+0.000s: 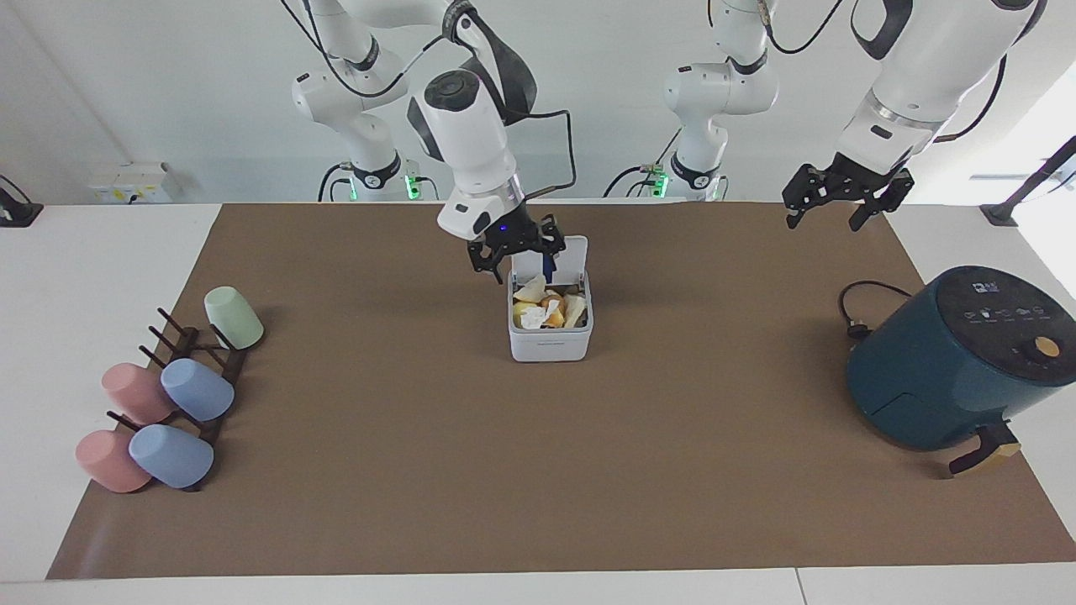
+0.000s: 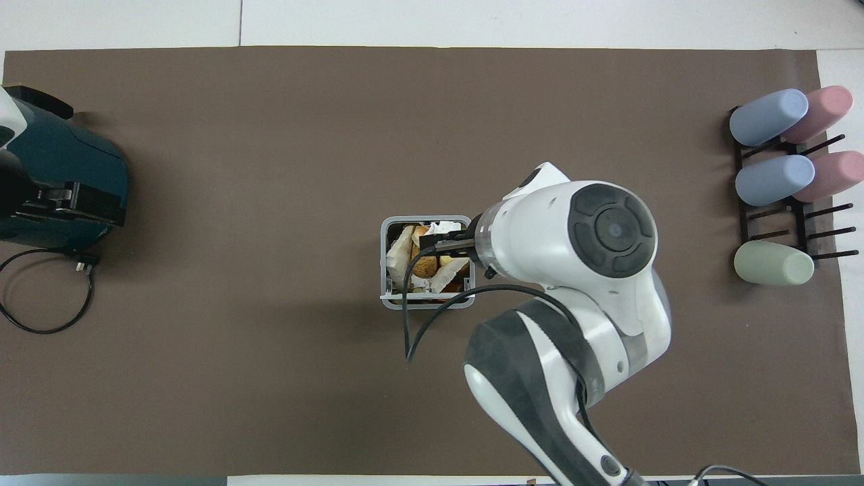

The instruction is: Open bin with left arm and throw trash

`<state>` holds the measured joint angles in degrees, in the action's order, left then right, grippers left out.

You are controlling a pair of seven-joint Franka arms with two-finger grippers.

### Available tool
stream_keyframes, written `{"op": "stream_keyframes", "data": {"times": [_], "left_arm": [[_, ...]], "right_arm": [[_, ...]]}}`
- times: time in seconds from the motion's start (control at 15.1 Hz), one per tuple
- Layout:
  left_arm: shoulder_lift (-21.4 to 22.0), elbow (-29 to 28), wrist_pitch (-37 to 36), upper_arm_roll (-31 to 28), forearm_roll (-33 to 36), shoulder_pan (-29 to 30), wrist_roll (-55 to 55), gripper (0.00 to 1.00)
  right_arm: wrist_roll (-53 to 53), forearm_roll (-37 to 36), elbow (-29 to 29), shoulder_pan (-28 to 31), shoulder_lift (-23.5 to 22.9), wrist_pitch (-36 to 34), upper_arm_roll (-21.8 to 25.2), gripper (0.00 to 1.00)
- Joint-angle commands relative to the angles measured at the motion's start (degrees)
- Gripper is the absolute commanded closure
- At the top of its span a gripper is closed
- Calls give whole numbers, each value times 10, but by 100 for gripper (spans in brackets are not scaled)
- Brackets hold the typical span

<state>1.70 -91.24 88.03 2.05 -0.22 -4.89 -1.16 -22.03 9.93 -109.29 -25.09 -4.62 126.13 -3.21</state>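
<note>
The bin point(image 1: 551, 323) is sitting mid-table on the brown mat point(image 1: 420, 470), its lid point(image 1: 561, 257) standing upright on the side nearer the robots. The trash point(image 1: 548, 307) is lying inside it — pale-yellow lump, bread wedge and white tissue piled together. The right gripper point(image 1: 514, 249) is hanging just over the bin's rim with its fingers spread apart, gripping nothing. The left gripper point(image 1: 843, 198) is waiting in the air — fingers parted and empty — above the mat's edge near the air fryer point(image 1: 950, 370).
</note>
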Motion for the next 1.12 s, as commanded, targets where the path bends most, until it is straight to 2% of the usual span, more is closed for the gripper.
{"op": "stream_keyframes", "data": {"times": [0.0, 0.2, 0.4, 0.6, 0.79, 1.06], "left_arm": [[18, -18, -1, 0, 18, -4, -3, 0], [19, -18, -1, 1, 17, -4, -2, 0], [19, -18, -1, 1, 17, -5, 0, 0], [19, -18, -1, 1, 17, -5, 1, 0], [19, -18, -1, 1, 17, -4, 1, 0], [19, -18, -1, 1, 17, -5, 1, 0]], "right_arm": [[-1, -34, -5, 49, 18, -6, -5, 0], [32, -51, -7, 116, 22, -12, -5, 0], [88, -61, -7, 167, 40, -59, -5, 0], [96, -76, -7, 216, 55, -94, -5, 0], [98, -94, 4, 239, 67, -129, -4, 0], [140, -105, 46, 277, 72, -195, -4, 0]]}}
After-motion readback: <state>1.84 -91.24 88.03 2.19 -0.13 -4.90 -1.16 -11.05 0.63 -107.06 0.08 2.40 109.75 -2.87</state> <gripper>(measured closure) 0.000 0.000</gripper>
